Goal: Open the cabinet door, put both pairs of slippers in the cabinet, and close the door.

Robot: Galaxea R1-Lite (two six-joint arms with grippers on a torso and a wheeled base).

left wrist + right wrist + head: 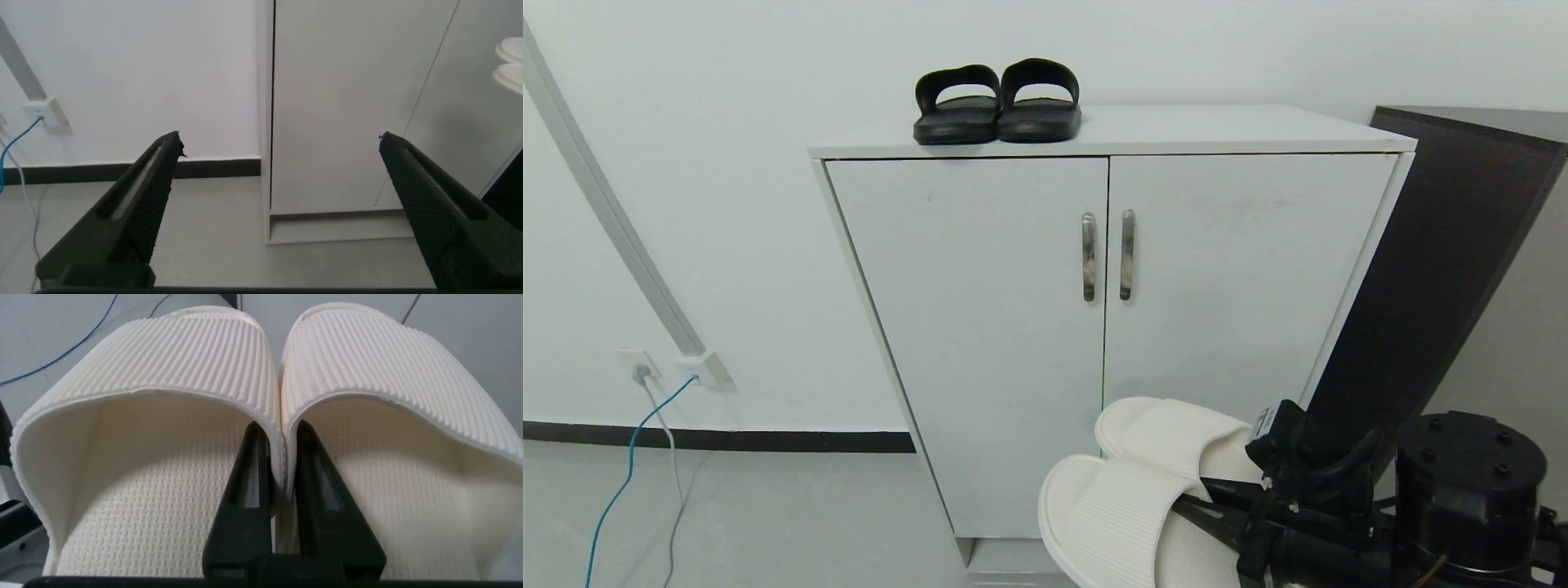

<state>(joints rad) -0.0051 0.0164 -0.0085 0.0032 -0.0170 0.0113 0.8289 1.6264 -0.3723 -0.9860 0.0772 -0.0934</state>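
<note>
While the two doors of the cabinet are seen to be shut, the white slippers are carried low before the right-hand door. They are clamped as a pair by the right gripper, whose fingers are closed narrowly on the two adjoining inner side walls. A slip is to be feared there: only thin, soft-looking ribbed foam is pinched (the grip is taken on the edges, not on the soles), so one slipper could be squeezed out if the arm is jolted. The left gripper is held wide apart and empty, near the cabinet's lower left corner. The slim, curved metal handles are set close side by side, so both could be caught at once, and a swung door could be knocked against the carried pair. The black slippers, smooth moulded slides with broad straps, are set near the front edge of the flat matt white top, from which they could be shaken off
</note>
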